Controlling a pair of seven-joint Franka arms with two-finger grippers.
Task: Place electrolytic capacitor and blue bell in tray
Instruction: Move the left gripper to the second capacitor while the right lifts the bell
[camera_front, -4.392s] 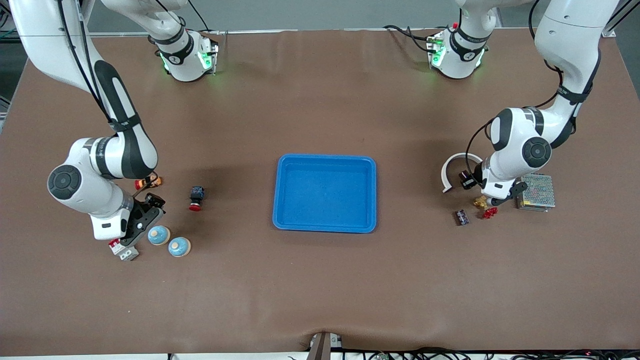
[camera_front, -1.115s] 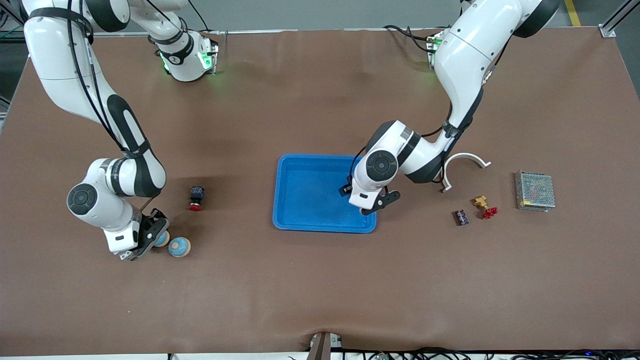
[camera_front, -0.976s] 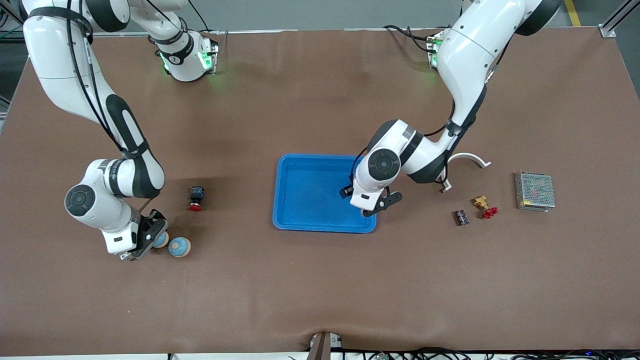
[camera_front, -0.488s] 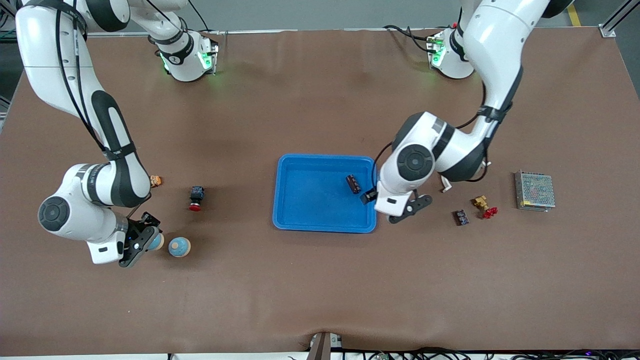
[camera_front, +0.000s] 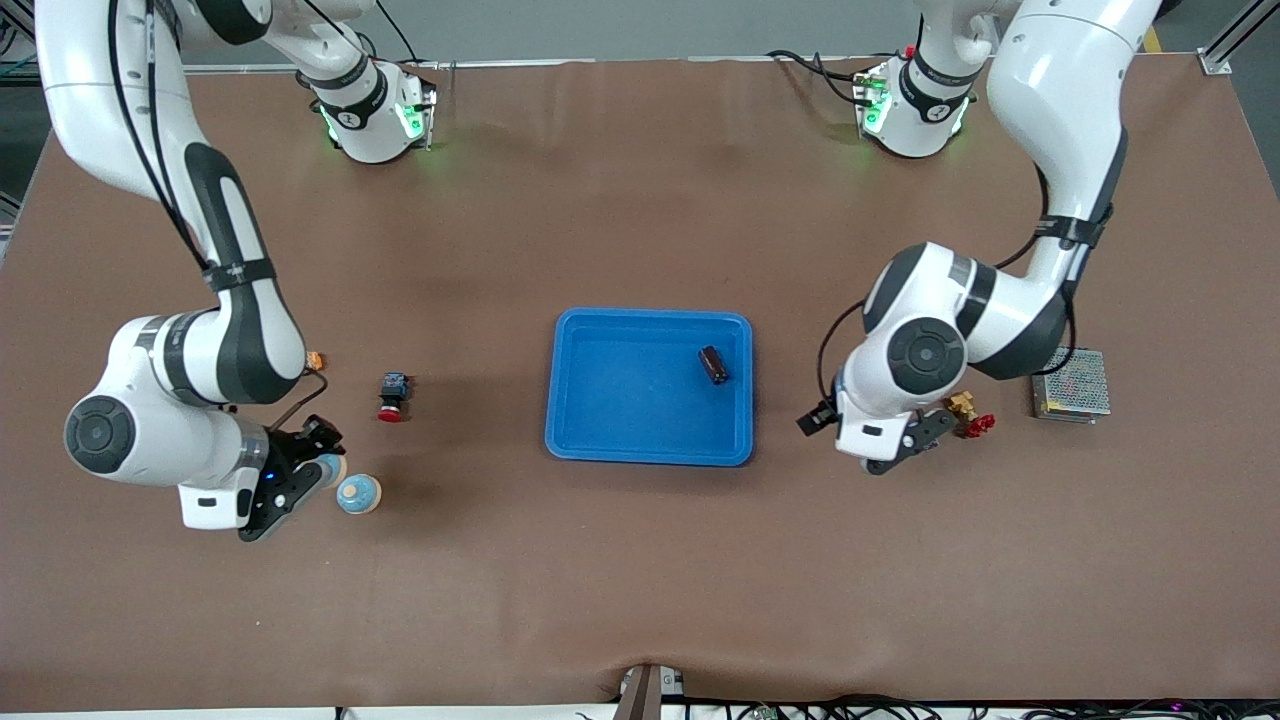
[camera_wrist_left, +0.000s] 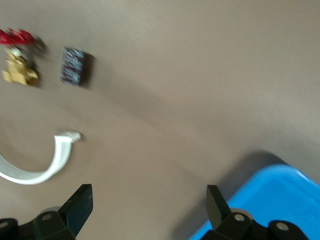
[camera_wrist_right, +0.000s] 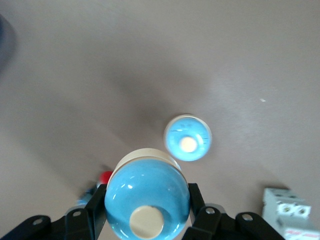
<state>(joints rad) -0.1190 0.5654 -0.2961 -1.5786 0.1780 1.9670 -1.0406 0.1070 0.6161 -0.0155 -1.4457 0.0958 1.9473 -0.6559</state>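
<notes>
Half done, judging by how things lie. Large bright-blue tray (camera_front: 600, 400) at mid-table, holding one dark cylinder, the electrolytic capacitor (camera_front: 712, 364), lying on its side on the tray floor close to the rim at the left arm's end. No bell in the tray yet.

Left gripper (camera_front: 905, 447) over bare table just beside the tray, toward the left arm's end, fingers (camera_wrist_left: 79, 210) spread wide with nothing between them in the left wrist view; apparently finished with its part. Under it in that view: a corner of the tray, a white curved bracket (camera_wrist_left: 42, 167), a small dark chip (camera_wrist_left: 74, 65) and a brass fitting with a red handle (camera_wrist_left: 17, 55).

Right gripper (camera_front: 290, 480) at the right arm's end of the table, clamped on a blue bell (camera_wrist_right: 147, 200); in the right wrist view the bell sits squarely between the black fingers (camera_wrist_right: 199, 205), cream knob toward the camera. Lifted clear of the table.

Second blue bell (camera_front: 358, 494) free on the table just beside the held one. Also near: a red-capped push button (camera_front: 392, 395), a white breaker block (camera_wrist_right: 290, 212), a small orange part (camera_front: 314, 358). Metal mesh box (camera_front: 1072, 383) near the left arm.

Left to do: carrying the held bell across to the tray and releasing it there.
</notes>
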